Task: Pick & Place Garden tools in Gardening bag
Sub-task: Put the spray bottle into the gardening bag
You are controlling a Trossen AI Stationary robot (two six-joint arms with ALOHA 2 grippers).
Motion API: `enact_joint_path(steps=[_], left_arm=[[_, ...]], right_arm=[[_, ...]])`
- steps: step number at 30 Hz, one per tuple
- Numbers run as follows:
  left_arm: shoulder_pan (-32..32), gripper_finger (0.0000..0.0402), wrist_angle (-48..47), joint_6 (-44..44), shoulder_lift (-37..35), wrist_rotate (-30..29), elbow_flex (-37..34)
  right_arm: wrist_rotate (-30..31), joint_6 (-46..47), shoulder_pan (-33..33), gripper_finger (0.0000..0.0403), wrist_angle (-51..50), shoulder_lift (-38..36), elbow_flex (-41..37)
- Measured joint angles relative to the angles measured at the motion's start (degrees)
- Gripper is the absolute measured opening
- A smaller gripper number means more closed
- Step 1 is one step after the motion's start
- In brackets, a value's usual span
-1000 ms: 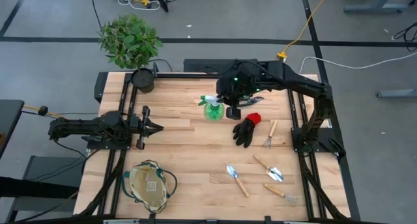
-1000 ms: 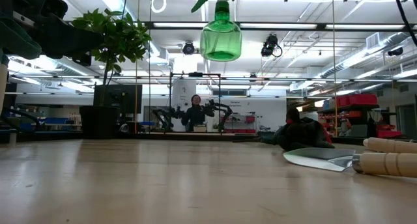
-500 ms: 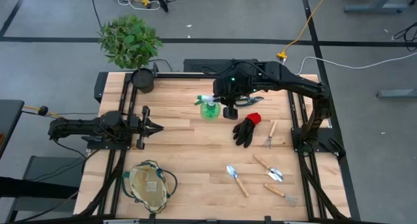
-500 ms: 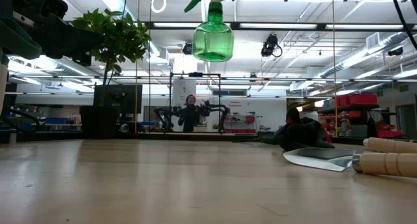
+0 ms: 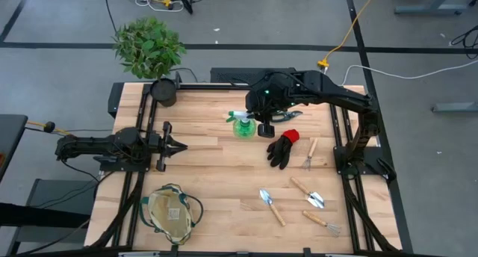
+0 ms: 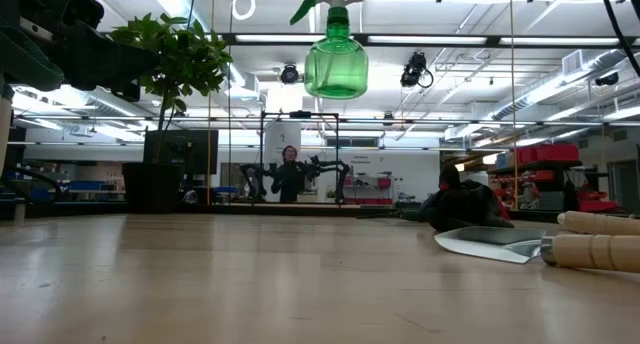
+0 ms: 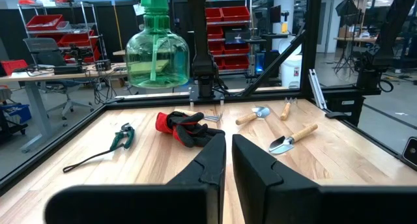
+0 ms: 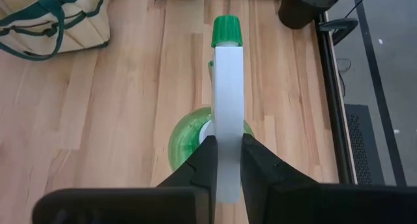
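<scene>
While the right pincer (image 8: pixel 225 160) clamps its white nozzle, the round, translucent green spray bottle (image 6: pixel 335 66) hangs above the table (image 5: pixel 216 175).

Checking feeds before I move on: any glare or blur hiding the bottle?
Low view: ceiling lights blaze behind the bottle, its outline clear; near trowel slightly soft. Right wrist view: gripper grips the white sprayer, sharp. High view: even light.
</scene>
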Motion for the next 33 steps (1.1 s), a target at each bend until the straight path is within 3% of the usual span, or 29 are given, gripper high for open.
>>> enact_joint_path(steps=[19,26,33], left_arm=[[-0.02,0.0032,0.07,-0.14,0.0,0.01,0.0],[0.0,0.0032,0.2,-0.46,0.0,0.58,-0.01],[-0.02,0.0032,0.15,-7.17,0.0,0.54,0.0]], right_arm=[[0.4,3.31,0.0,0.0044,-1.99,-0.02,0.0],[8.51,12.08,-0.02,0.0044,-1.7,-0.02,0.0],[14.19,22.65,-0.22,0.0044,-1.45,-0.02,0.0]])
